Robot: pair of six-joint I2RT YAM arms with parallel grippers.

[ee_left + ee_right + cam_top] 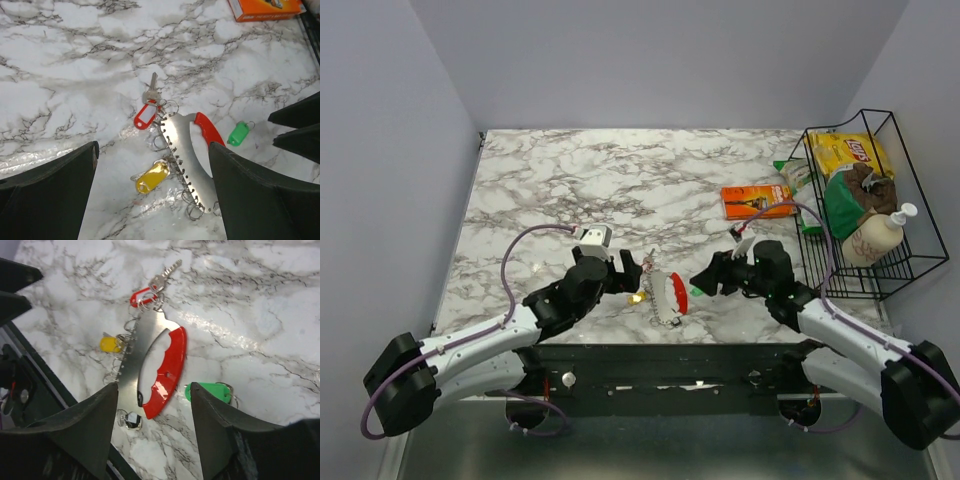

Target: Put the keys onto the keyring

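Nearest, at the table's front edge: left gripper (625, 275) and right gripper (705, 281), both spread, pinching nothing, flanking the work from either side. Between them, flat on the marble table (570, 180): red-handled metal plate (182, 145), edged with a row of small wire loops. Yellow key (151, 178) hung on a loop along the edge facing the left arm. Red key (145, 116), together with a plain silver key (151, 90), hung on the loop at the plate's far tip. Empty keyring (160, 142) between those two. Green key (238, 133) loose on the marble near the red handle, on the right arm's side, joined to no loop on the plate.

Step in hand, by judgement: two coloured keys on, one left, reach for it already begun. Next move likely to call for a pinch on the green head by the right gripper, a steadying hold on the plate by the left, then threading onto an empty loop. Thin wire, little margin.

Farther back: orange packet (757, 200). Farthest right: wire basket (910, 190).
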